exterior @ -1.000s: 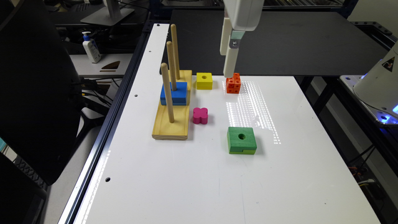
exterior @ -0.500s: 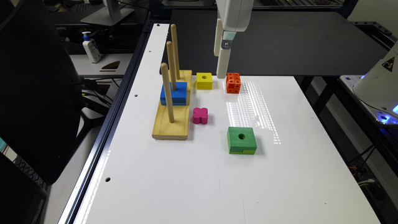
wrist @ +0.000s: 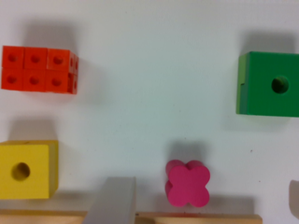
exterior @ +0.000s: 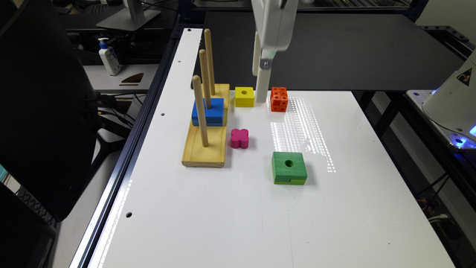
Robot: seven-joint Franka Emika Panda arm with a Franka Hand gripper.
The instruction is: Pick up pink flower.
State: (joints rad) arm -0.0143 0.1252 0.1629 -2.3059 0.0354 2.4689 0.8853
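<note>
The pink flower [exterior: 239, 138] is a small magenta clover-shaped block lying flat on the white table [exterior: 238, 223], just off the exterior view's right side of the wooden peg board. My gripper [exterior: 260, 89] hangs above the far part of the table, appearing between the yellow block and the orange cube, well behind the flower. In the wrist view the pink flower [wrist: 188, 183] appears near the bottom, between the gripper's widely spread fingers [wrist: 114, 200]. The gripper is open and holds nothing.
A wooden peg board [exterior: 206, 126] with three upright pegs carries a blue block [exterior: 208, 111]. A yellow holed block [exterior: 244, 96] and an orange studded cube [exterior: 279, 99] sit at the back. A green holed block [exterior: 289, 167] lies nearer the front.
The gripper has shifted toward the exterior view's left, from over the orange cube to the gap beside the yellow block. No block has moved.
</note>
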